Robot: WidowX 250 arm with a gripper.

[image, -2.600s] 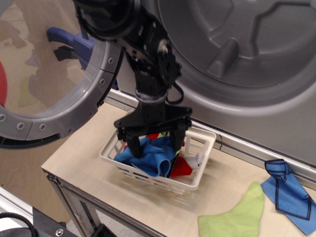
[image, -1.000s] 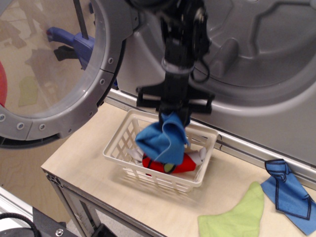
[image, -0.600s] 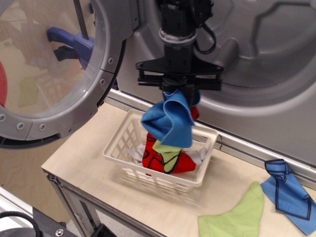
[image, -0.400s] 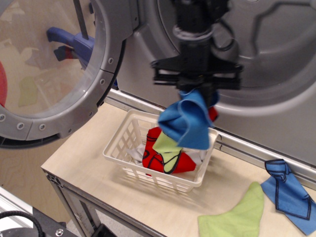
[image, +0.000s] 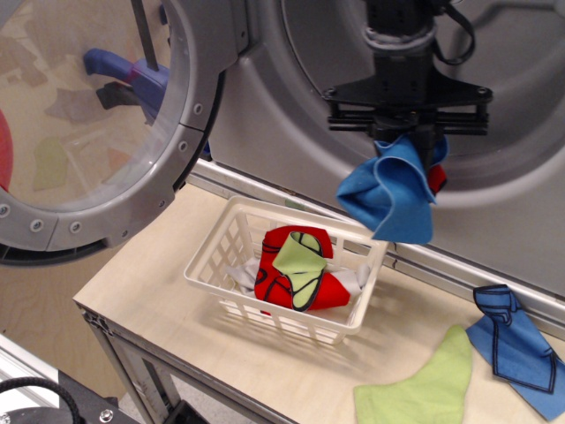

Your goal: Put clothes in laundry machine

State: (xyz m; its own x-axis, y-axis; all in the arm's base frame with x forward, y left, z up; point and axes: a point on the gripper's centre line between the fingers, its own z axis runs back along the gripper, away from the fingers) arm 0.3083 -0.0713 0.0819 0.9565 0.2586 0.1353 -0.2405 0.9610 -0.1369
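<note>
From where I stand, the round door (image: 97, 132) of the laundry machine (image: 265, 97) swings wide open on the left, its grey bolted rim framing a transparent pane; through the pane a blue-purple shape (image: 132, 75) shows faintly; the machine's grey front fills the far side of the scene, and its wide drum (image: 494, 79) with moulded ridges gapes open at upper right.

On the pale wooden table (image: 159, 283) near the middle sits a white slatted basket (image: 229, 265); inside it lies a red garment (image: 305, 283) with a light green piece (image: 300, 253) folded on top, and a bit of white cloth (image: 353, 278) peeks out at the basket's right end.

Right of the basket and above it, the black gripper (image: 408, 141) hangs from the arm in front of the drum's lower rim; its fingers are pinched together on a bunched blue cloth (image: 388, 194), which droops clear of the basket, with a scrap of red (image: 436, 179) showing just behind it; the cloth hangs over the machine's sill, outside the drum.

Nearer and to the right, a green cloth (image: 424, 384) lies flat on the table at the near edge; just beyond it, at the far right, lies a blue cloth with dark stitching (image: 516, 340), close beside the green one.
</note>
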